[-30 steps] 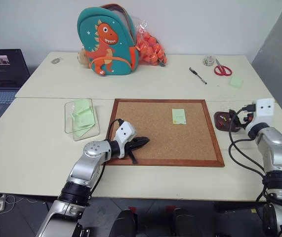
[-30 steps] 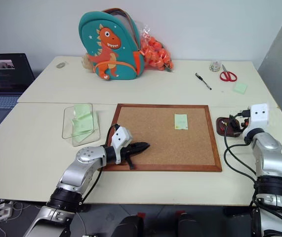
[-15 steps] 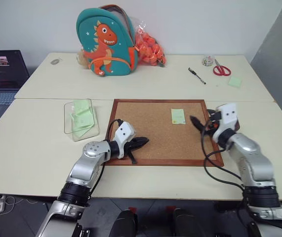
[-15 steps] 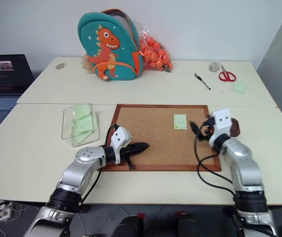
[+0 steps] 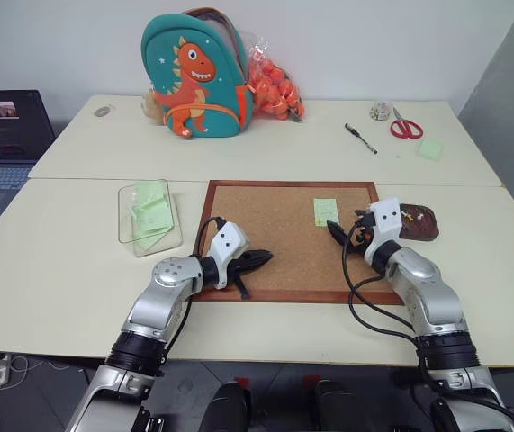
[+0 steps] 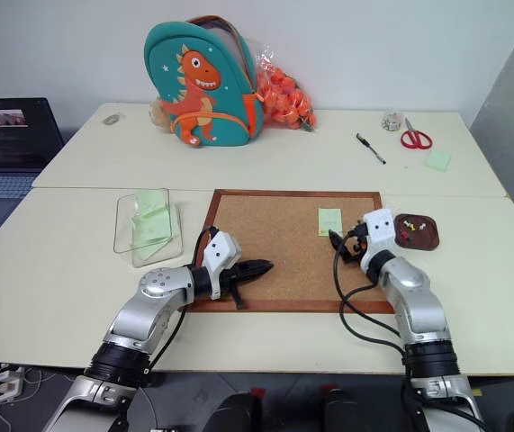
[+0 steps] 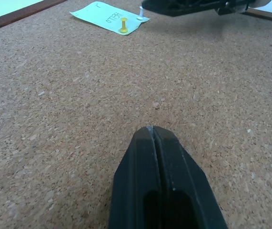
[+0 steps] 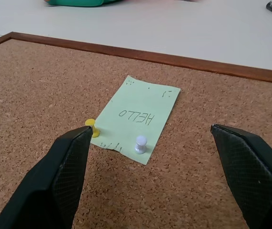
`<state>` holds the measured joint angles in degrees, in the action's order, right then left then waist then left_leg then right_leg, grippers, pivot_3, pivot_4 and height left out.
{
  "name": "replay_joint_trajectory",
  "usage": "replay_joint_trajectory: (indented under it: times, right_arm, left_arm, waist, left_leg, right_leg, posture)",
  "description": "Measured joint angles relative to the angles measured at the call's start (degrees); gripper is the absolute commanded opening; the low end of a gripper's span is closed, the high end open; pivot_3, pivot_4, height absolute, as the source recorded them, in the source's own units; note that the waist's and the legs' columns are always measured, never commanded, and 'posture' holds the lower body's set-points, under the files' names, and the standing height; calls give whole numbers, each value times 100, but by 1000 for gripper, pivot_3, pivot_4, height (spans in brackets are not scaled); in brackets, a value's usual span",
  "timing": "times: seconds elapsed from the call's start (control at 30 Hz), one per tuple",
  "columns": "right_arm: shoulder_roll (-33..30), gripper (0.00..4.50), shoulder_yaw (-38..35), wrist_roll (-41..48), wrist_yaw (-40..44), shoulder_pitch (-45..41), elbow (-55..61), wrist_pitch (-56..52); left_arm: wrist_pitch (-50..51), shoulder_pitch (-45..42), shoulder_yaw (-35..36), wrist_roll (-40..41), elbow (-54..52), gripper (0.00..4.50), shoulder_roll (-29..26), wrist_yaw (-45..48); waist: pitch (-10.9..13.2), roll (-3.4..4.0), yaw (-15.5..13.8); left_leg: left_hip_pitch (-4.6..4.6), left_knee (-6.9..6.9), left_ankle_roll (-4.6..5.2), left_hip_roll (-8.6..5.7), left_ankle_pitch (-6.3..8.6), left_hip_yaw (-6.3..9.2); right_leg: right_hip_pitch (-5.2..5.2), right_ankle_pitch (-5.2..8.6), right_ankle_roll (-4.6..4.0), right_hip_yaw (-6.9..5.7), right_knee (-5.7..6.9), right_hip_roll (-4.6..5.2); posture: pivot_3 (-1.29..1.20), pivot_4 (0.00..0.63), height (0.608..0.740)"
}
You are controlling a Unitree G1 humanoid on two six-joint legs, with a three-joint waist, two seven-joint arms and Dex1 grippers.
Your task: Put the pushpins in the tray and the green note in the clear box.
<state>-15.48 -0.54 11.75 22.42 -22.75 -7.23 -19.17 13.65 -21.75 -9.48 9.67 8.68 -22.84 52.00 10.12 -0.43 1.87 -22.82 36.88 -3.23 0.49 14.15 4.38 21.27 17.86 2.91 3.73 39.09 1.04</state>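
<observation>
On green note (image 8: 139, 116) | right wrist view: two pushpins (image 8: 140, 142), "HELLO"

Bare cork is lying open between the left end effector (image 5: 261, 259) and the green note (image 5: 326, 211); the right end effector (image 5: 336, 229), fingers spread, is crowding the note's near edge, where two pushpins (image 8: 140, 141) are standing upright

A: Where's the thin pale green paper note (image 8: 138, 115)?
B: Flat on the cork board, "HELLO" written on it; a yellow-headed pushpin (image 8: 92, 127) and a pale-headed pushpin (image 8: 140, 143) stand in its near edge.
A: And the containers?
B: The small dark brown wooden tray (image 5: 418, 221) lies right of the board with tiny pins inside; the clear plastic box (image 5: 148, 216) lies left, green slips in it.
</observation>
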Motion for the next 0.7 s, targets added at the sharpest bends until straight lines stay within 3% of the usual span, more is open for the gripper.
replay_joint_trajectory:
  times: [0.13,0.23,0.7]
  right_arm:
    - [26,4203,22,-92,11,-105,-126,111]
    - [35,3722,20,-148,9,-123,-301,162]
    - [69,686,20,-153,41,-162,-439,247]
  left_arm:
    - [-6,4,0,0,-3,0,1,0]
    - [-9,6,0,0,-3,0,1,-3]
    - [-10,16,0,0,-15,0,1,-11]
  waist:
    - [0,0,0]
    - [0,0,0]
    - [0,0,0]
  left_leg:
    - [0,0,0,0,0,1]
    - [0,0,0,0,0,0]
    - [0,0,0,0,0,0]
  right_leg:
    - [0,0,0,-1,0,0]
    - [0,0,0,0,0,0]
    - [0,0,0,0,0,0]
  posture:
    - [0,150,740]
    - [0,150,740]
    - [0,150,740]
